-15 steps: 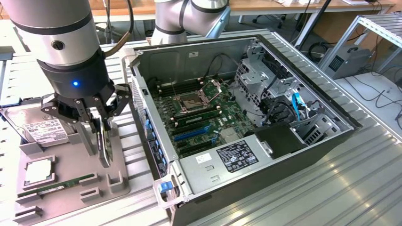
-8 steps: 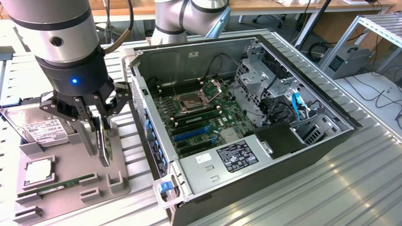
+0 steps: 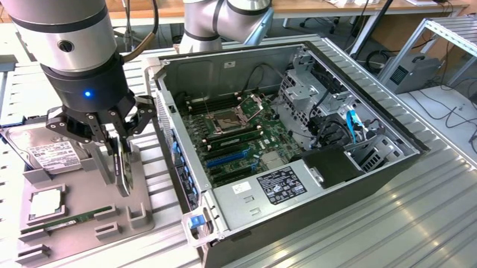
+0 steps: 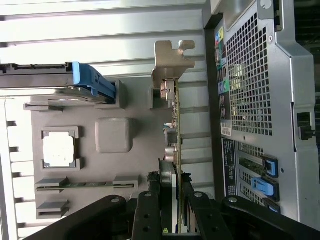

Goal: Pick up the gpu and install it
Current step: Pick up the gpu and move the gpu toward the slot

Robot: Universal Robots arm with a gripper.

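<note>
The gpu (image 3: 122, 170) stands on edge over the grey holder tray (image 3: 82, 237), beside the open computer case (image 3: 298, 128). My gripper (image 3: 118, 146) comes down on it from above, its black fingers (image 3: 95, 129) pressed against both faces of the card. In the wrist view the gpu (image 4: 173, 130) appears edge-on, with its pale metal bracket (image 4: 170, 62) at the far end near a tray post. The gripper (image 4: 171, 182) is shut on the card's near end. I cannot tell whether the card still rests in its tray slot.
On the tray lie a silver hard drive (image 3: 48, 153), a square processor chip (image 3: 46, 204) and a narrow green memory stick (image 3: 67, 219). Inside the case, the motherboard's blue expansion slots (image 3: 227, 159) face up. The case's perforated rear panel (image 4: 250, 85) is close beside the card.
</note>
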